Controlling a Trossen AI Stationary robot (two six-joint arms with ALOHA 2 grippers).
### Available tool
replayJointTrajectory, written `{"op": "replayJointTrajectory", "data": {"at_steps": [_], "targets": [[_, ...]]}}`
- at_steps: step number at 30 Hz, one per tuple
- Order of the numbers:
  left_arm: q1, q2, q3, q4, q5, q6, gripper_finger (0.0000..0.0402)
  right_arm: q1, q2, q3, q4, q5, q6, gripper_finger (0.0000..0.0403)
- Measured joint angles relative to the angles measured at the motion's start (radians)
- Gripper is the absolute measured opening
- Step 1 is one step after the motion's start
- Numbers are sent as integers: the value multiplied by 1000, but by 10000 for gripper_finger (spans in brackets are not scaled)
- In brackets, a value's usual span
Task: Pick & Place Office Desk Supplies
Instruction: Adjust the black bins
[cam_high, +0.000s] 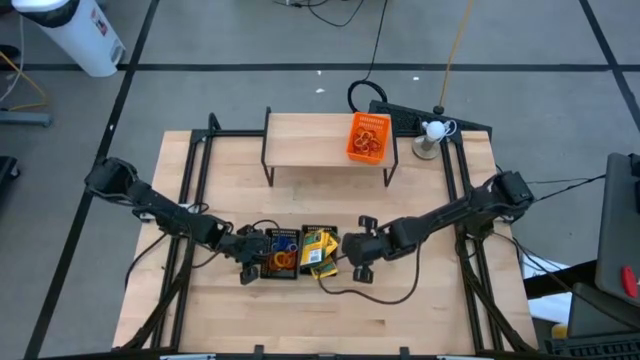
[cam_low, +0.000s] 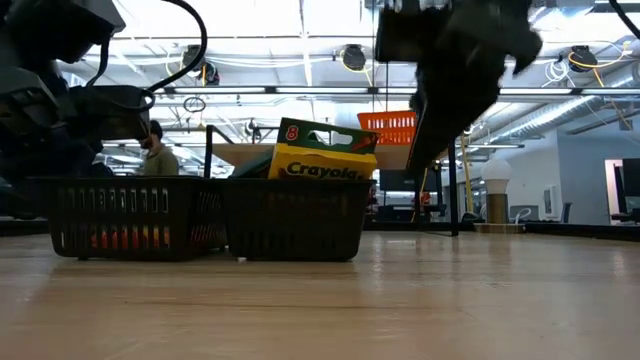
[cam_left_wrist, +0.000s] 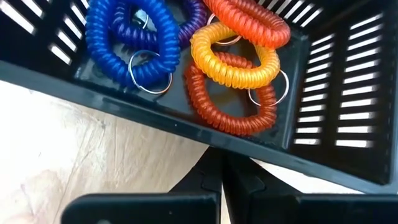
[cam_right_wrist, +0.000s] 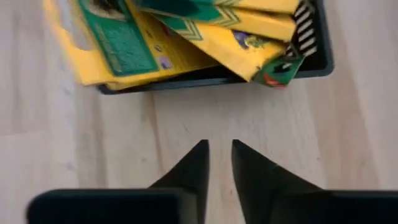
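Observation:
Two black mesh trays stand side by side at mid table. The left tray (cam_high: 266, 250) holds coiled rubber bands (cam_left_wrist: 233, 62) in blue, purple, yellow and orange-red. The right tray (cam_right_wrist: 205, 76) holds yellow-and-green crayon boxes (cam_high: 318, 250), which stick up above its rim (cam_low: 320, 160). My left gripper (cam_left_wrist: 222, 155) is shut, with its tips at the band tray's left outer wall (cam_left_wrist: 155, 115). My right gripper (cam_right_wrist: 219, 146) hangs above bare wood just right of the crayon tray. It is open by a narrow gap, with nothing between the fingers. My left gripper comes slanting down from the table's left, its shut fingertips right at the foot of the band tray's left wall (cam_left_wrist: 211, 140). I cannot tell whether they touch the wall. The tray stands flat on the table.
A light wooden shelf (cam_high: 310, 140) stands at the far side, with an orange mesh tray (cam_high: 368, 137) on its right end. A white ball on a stand (cam_high: 432, 135) sits to its right. A dark cable (cam_high: 375, 297) hangs in a loop from my right arm, nearer than my right gripper.

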Motion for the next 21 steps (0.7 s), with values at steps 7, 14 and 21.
{"op": "replayJointTrajectory", "data": {"at_steps": [7, 14, 21], "targets": [[-1, 0, 0, 0, -4, 2, 1, -60, 0, -152, 191, -82, 28, 4], [-1, 0, 0, 22, -39, 13, 1, -88, 0, -252, 449, -204, 27, 1], [13, 0, 0, 66, -53, 29, 2, -88, 0, -261, 474, -209, 25, 1]]}}
